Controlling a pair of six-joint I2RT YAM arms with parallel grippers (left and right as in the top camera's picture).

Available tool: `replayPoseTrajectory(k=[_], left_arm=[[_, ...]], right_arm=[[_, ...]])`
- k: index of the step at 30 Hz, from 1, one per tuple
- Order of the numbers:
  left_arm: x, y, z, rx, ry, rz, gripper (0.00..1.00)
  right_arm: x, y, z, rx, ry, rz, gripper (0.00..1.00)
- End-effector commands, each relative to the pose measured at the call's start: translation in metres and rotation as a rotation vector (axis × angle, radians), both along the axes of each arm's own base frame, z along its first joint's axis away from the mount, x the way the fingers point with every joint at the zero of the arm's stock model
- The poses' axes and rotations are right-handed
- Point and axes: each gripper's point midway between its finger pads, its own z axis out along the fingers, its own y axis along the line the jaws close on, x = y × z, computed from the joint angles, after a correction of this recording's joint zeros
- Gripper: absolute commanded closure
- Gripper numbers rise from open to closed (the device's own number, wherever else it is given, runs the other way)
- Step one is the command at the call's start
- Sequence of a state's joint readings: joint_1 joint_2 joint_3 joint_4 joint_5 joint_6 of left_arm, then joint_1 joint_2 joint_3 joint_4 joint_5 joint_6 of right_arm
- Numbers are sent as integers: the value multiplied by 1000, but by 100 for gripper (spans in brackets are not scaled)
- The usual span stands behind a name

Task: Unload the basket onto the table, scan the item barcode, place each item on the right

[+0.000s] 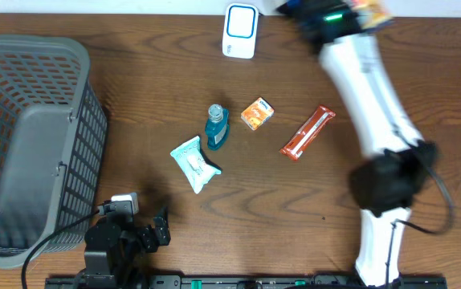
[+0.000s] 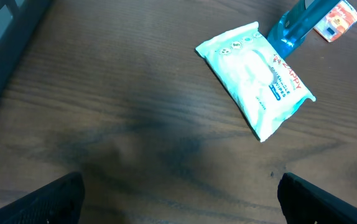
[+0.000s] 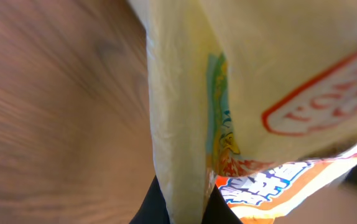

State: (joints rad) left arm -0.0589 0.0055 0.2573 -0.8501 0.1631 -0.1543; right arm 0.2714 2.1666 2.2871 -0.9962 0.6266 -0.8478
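Note:
A yellow and orange snack packet (image 3: 253, 81) fills the right wrist view, and my right gripper (image 3: 185, 210) is shut on its lower edge. In the overhead view that gripper (image 1: 352, 10) holds the packet (image 1: 373, 12) at the table's far right edge, to the right of the white and blue scanner (image 1: 240, 30). No barcode shows on the packet. My left gripper (image 1: 155, 229) hangs open near the front edge, nothing between its fingers (image 2: 54, 198). Ahead of it lies a pale blue wipes pack (image 2: 256, 78).
A grey basket (image 1: 30, 144) takes up the left side. In the middle lie the wipes pack (image 1: 194, 163), a blue bottle (image 1: 217, 127), a small orange box (image 1: 257, 113) and a red bar wrapper (image 1: 307, 133). My right arm (image 1: 371, 96) stretches along the right side.

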Motion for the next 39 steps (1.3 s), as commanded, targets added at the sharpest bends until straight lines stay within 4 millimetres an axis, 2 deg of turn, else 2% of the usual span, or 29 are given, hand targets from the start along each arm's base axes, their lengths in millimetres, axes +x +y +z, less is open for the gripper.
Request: replayPoseTrajectory(k=[1, 3, 5, 7, 8, 10, 12, 16, 20, 22, 25, 27, 28, 29, 30, 32, 34, 37, 39], left_arm=[[-6, -1, -9, -6, 41, -5, 1], [-6, -1, -9, -6, 41, -5, 1], [-6, -1, -9, -6, 41, -5, 1], [-6, -1, -9, -6, 41, -5, 1], [-6, -1, -9, -6, 41, -5, 1], [-6, -1, -9, -6, 41, -5, 1], [-6, -1, -9, -6, 41, -5, 1], [-6, -1, -9, -6, 41, -5, 1], [-6, -1, -9, -6, 41, -5, 1], [-6, -1, -9, -6, 41, -5, 1], [-6, -1, -9, -6, 41, -5, 1], [-6, -1, -9, -6, 41, -5, 1], [-6, -1, -9, -6, 41, -5, 1], [-6, -1, -9, -6, 41, -5, 1], [-6, -1, -9, -6, 41, -5, 1], [-6, -1, -9, -6, 41, -5, 1], [-6, -1, -9, -6, 41, -5, 1], [-6, -1, -9, -6, 41, -5, 1], [-6, -1, -9, -6, 41, -5, 1]], right_arm=[[-5, -72, -13, 304, -29, -233, 99], [-11, -122, -32, 400, -10, -352, 99], [-19, -161, -46, 414, 2, -428, 99], [-34, -216, -69, 413, 7, -541, 99], [-39, -232, -76, 407, 8, -574, 99], [-58, -272, -98, 393, 15, -663, 99], [-86, -315, -125, 378, 37, -758, 99], [-131, -367, -163, 377, 62, -876, 99], [-174, -412, -184, 348, 43, -1002, 96], [-192, -429, -188, 355, 20, -1061, 86], [-198, -440, -184, 367, -28, -1106, 49], [-192, -439, -178, 371, -59, -1109, 30], [-186, -437, -172, 378, -88, -1112, 11], [-180, -435, -165, 386, -118, -1115, 1], [-164, -428, -144, 410, -200, -1120, 1], [-145, -413, -120, 467, -294, -1110, 1], [-123, -390, -98, 559, -362, -1059, 1], [-88, -325, -58, 782, -422, -924, 1], [-77, -274, -41, 960, -404, -877, 1]])
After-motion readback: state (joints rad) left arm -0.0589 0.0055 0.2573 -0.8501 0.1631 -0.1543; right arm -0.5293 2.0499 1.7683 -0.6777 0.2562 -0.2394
